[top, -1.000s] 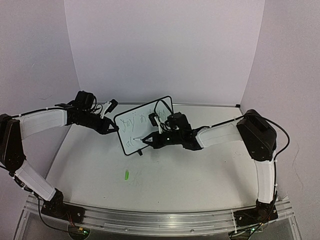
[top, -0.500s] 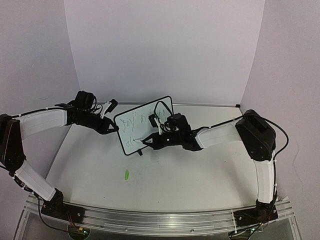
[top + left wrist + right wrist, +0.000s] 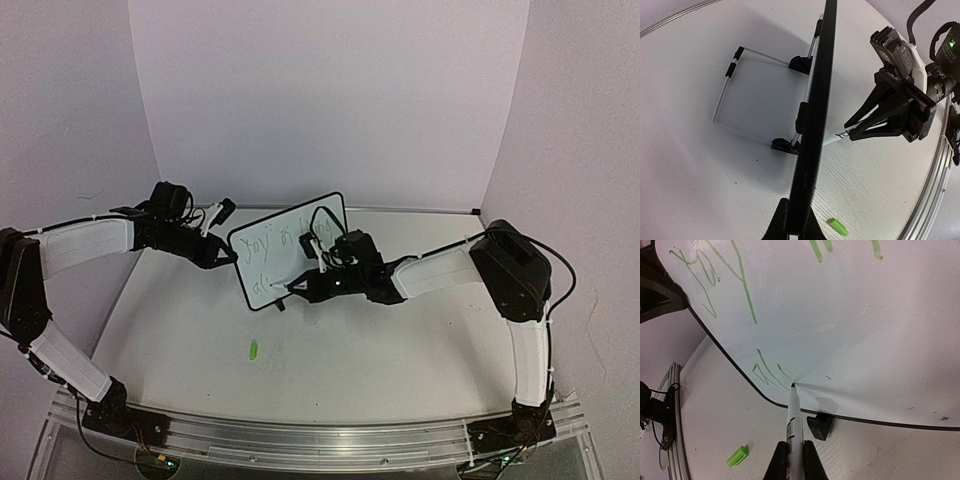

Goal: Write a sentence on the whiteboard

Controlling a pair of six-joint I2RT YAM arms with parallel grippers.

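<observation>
Green sentence (image 3: 268, 243): two lines, the second barely begun, on whiteboard (image 3: 285, 262), centre frame. Left gripper (image 3: 224, 258) clenched on its left edge. Right gripper (image 3: 310, 288) grasping marker (image 3: 794, 420), tip touching, shifted slightly down-right. Writing is likely mid-word.

Lighting: bright, even, diffuse; walls (image 3: 330, 100) carry a faint lilac cast.
Shadows: soft grey patch on the desk (image 3: 350, 360) behind the whiteboard (image 3: 280, 255), clearest in the left wrist view.
Glare: mild sheen across the board face, right wrist view.
Focus: board edge nearest the left wrist lens is blurred.
Distortion: both wrist views bow strongly at their edges.
</observation>
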